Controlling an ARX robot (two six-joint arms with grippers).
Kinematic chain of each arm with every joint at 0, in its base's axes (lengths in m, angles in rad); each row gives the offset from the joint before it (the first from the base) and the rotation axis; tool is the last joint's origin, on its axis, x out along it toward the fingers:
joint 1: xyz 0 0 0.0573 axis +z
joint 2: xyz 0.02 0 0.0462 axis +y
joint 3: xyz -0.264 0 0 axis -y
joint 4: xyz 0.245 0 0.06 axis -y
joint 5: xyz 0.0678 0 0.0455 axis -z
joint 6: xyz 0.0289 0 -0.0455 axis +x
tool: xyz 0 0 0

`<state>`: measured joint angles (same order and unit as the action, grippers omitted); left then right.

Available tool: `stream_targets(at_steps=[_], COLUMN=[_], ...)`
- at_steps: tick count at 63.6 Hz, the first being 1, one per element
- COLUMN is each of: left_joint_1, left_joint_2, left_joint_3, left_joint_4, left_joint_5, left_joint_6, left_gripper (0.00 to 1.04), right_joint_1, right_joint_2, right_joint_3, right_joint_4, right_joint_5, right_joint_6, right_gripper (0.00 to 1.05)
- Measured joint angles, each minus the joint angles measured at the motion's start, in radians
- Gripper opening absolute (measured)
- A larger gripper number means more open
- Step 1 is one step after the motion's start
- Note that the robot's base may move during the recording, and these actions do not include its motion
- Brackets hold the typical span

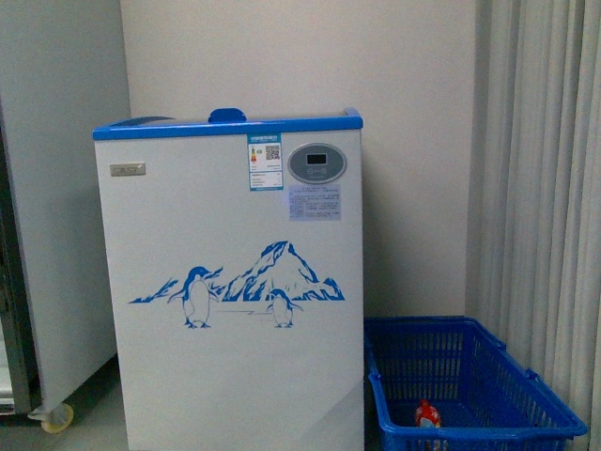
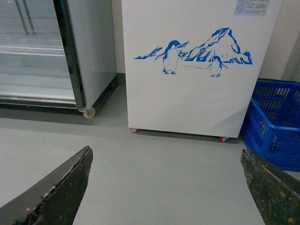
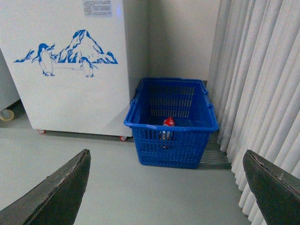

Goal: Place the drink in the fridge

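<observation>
L gripper (image 2: 165, 152): jaws wide open, nothing in them. Faces fridge (image 2: 197, 93) straight ahead, well apart, w/ grey cabinet (image 2: 89, 47) next to it. R gripper (image 3: 166, 152): wide open too, holds nothing. Faces blue basket (image 3: 187, 145) ahead, well apart; curtain (image 3: 262, 70) by basket, away from fridge. In basket, ahead of R gripper: drink (image 3: 168, 123), red cap showing over front rim. Touches no gripper. Basket on floor just beside fridge, on R gripper's side. Fridge lid shut.
</observation>
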<state>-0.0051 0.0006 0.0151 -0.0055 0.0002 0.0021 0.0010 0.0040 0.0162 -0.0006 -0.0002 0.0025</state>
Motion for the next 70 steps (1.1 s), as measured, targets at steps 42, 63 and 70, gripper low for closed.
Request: stream_targets(at_steps=[42,63,70], left_joint_1=[0.0,0.0,0.0], left_joint_2=[0.0,0.0,0.0], left_joint_3=[0.0,0.0,0.0], left_joint_4=[0.0,0.0,0.0], left_joint_5=[0.0,0.0,0.0], left_joint_6=[0.0,0.0,0.0], left_gripper=[0.97,0.97,0.97], right_joint_1=[0.0,0.0,0.0], right_joint_2=[0.0,0.0,0.0], right_joint_3=[0.0,0.0,0.0], right_joint_4=[0.0,0.0,0.0], right_joint_5=[0.0,0.0,0.0], right_joint_6=[0.0,0.0,0.0], right_gripper=[0.97,0.97,0.97])
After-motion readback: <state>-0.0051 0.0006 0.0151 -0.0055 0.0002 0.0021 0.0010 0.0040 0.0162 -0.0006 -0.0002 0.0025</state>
